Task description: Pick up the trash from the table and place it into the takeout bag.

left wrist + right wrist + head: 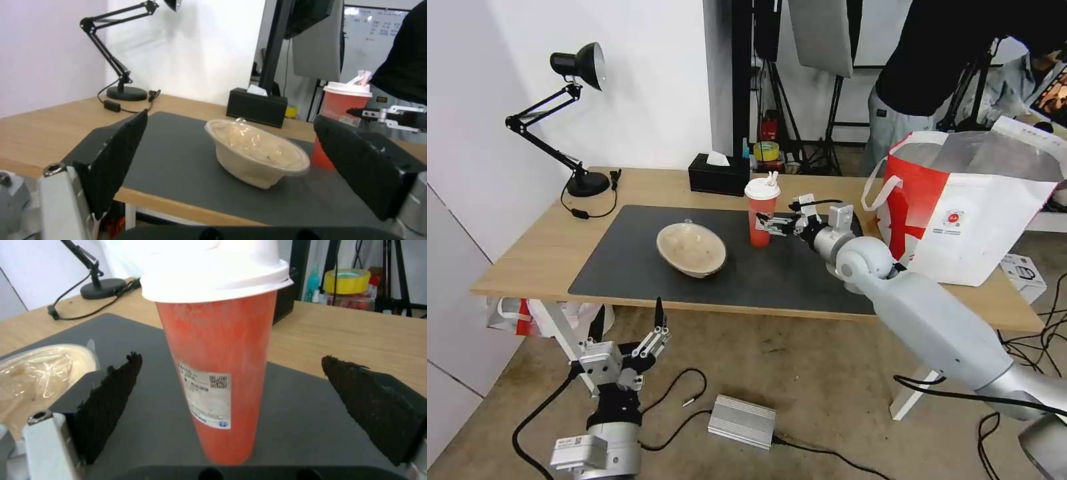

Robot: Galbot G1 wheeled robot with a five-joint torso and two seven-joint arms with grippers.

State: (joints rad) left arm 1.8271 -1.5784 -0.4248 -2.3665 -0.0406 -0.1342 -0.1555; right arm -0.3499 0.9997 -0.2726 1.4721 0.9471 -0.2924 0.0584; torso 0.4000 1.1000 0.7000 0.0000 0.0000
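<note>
The red cup [762, 215] with its white lid stood upright on the dark grey mat [627, 260], toward the mat's far edge, with the black tissue box [718, 175] behind it on the light-wood table [527, 253]. The right gripper [775, 224] was level with the cup's body, its fingers spread wide; in the right wrist view the cup [218, 373] rose in the gap between the two black pads [111, 400], touching neither. The step in hand looked like the approach to grasp the cup. The next move would likely call for easing in a little further, closing on the cup's middle without tipping it, then lifting it clear toward the takeout bag [967, 220], which stood open on the table's right end, just beyond the arm.

The beige bowl [692, 249] lay tilted on the mat, well left of the cup. The left gripper [650, 343] was held above table height in front of the table edge, fingers open, idle.
</note>
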